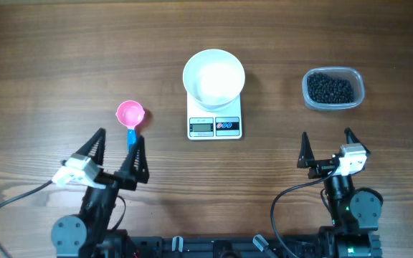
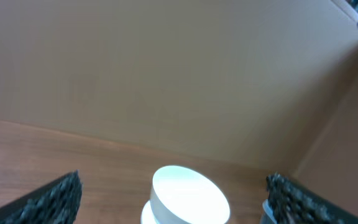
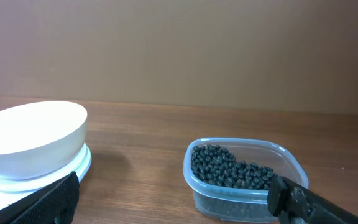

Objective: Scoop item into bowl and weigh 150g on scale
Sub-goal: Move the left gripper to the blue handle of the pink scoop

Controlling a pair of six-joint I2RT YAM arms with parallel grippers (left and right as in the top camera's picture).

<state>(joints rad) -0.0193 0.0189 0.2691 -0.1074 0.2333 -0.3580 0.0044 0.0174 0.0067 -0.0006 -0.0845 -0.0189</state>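
Left pincer (image 1: 120, 136) wide and empty, pink scoop (image 1: 130, 115) on the worktop (image 1: 49, 57) just ahead of it. White bowl (image 1: 214, 77) sits on the scale (image 1: 214, 126), ahead and between both pincers. Right pincer (image 1: 326, 133) wide and empty, black beads (image 1: 330, 88) in the clear tub (image 1: 333, 108) just ahead of it.

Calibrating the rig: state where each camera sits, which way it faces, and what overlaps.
Overhead: above the table, looking straight down; left claw and right claw, both open, show near the bottom.
Left wrist: raised, facing mostly the wall, the bowl at the bottom edge; its fingers flank the frame.
Right wrist: low, facing bowl, scale and tub of beads; fingers at bottom corners.
Shared: the bowl, in all three.
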